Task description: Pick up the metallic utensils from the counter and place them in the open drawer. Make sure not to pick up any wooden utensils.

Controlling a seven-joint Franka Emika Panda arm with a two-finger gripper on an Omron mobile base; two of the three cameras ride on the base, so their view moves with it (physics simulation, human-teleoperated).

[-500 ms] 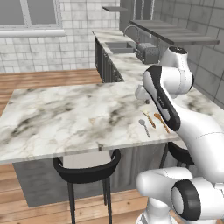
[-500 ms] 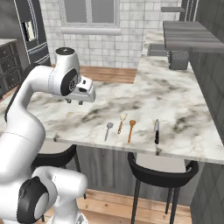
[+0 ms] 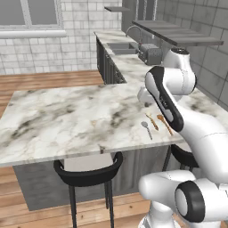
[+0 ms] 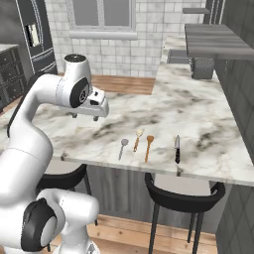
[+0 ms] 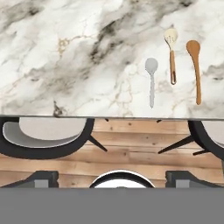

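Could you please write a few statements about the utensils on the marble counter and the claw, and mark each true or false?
1. The slim grey metal spoon lies on the white marble counter. True.
2. The claw is clamped on the metal spoon. False: it hangs open above the counter, away from the spoon.
3. Two orange-brown wooden utensils lie beside the spoon. True.
4. A black-handled knife lies between the spoon and the wooden pieces. False: it lies beyond the wooden pieces, on the far side from the spoon.

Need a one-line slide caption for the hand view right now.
Slim grey metal spoon lying beside two orange-brown wooden utensils near the white marble counter edge, black stools below.
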